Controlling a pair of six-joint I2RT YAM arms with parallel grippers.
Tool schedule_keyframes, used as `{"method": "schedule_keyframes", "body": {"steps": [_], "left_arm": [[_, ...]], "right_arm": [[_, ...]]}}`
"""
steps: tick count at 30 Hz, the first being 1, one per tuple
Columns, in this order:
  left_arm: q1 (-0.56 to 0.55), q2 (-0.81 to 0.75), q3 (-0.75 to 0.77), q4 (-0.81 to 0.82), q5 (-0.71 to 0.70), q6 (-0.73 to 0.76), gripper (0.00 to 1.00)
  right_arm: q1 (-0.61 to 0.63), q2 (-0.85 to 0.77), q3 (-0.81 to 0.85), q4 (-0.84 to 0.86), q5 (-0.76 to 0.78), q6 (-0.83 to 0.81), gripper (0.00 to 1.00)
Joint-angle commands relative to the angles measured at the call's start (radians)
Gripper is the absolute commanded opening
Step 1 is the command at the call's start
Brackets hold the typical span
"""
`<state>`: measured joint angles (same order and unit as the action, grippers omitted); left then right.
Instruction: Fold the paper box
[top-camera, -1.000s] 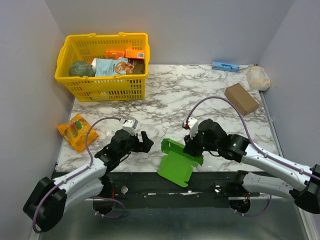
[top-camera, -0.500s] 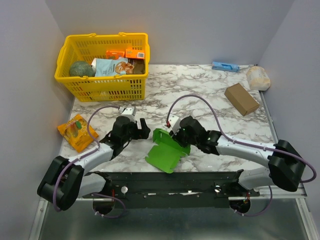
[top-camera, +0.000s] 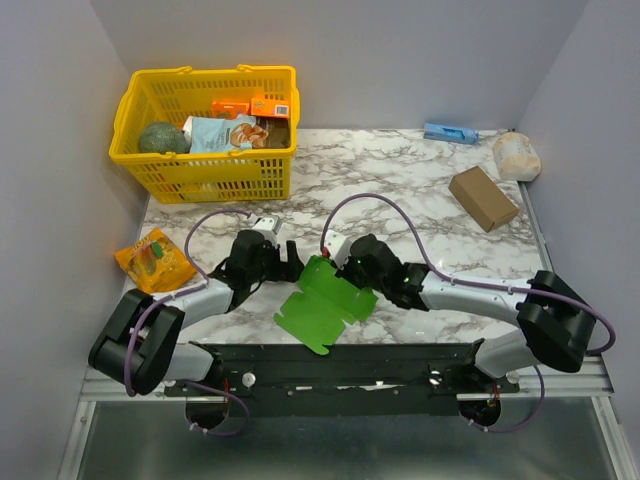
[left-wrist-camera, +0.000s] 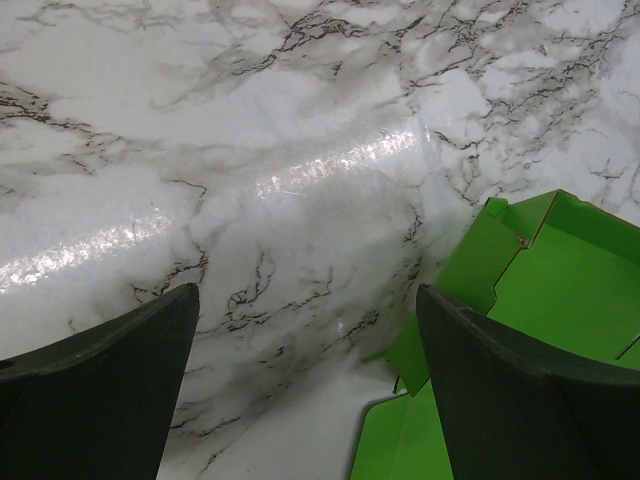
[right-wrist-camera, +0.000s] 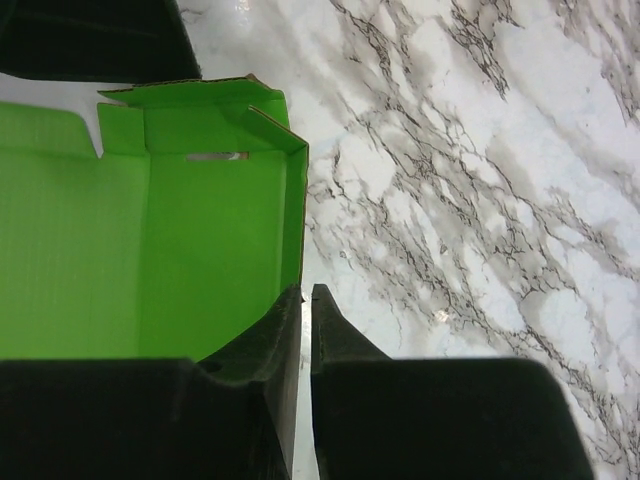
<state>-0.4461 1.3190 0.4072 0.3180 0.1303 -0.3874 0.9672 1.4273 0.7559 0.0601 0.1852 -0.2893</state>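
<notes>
The paper box is a bright green creased card, lying opened out near the table's front edge. My right gripper is at the box's far right corner. In the right wrist view its jaws are almost together, pinching the edge of an upright green side wall; the box's inside spreads out to the left. My left gripper hovers just left of the box, wide open. In the left wrist view its gripper holds only marble, and the paper box lies beside the right finger.
A yellow basket with groceries stands at the back left. An orange packet lies at the left edge. A brown cardboard box, a blue pack and a white bag are at the back right.
My right gripper carried the green box left and further onto the table, laid it flatter, and its jaws narrowed. My left arm moved slightly toward the back, still open.
</notes>
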Motion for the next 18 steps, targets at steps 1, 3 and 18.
{"method": "schedule_keyframes", "body": {"steps": [1,3,18], "left_arm": [[0.004,-0.021,0.018,0.021,0.002,0.004,0.98],[0.004,-0.038,0.012,0.015,-0.029,-0.007,0.98],[0.003,-0.13,-0.055,0.158,0.175,0.038,0.96]], "right_arm": [[0.005,0.033,0.019,0.02,0.013,0.007,0.18],[0.007,0.053,0.032,-0.002,0.002,0.025,0.2],[0.004,-0.126,0.082,-0.278,-0.033,0.49,0.5]]}}
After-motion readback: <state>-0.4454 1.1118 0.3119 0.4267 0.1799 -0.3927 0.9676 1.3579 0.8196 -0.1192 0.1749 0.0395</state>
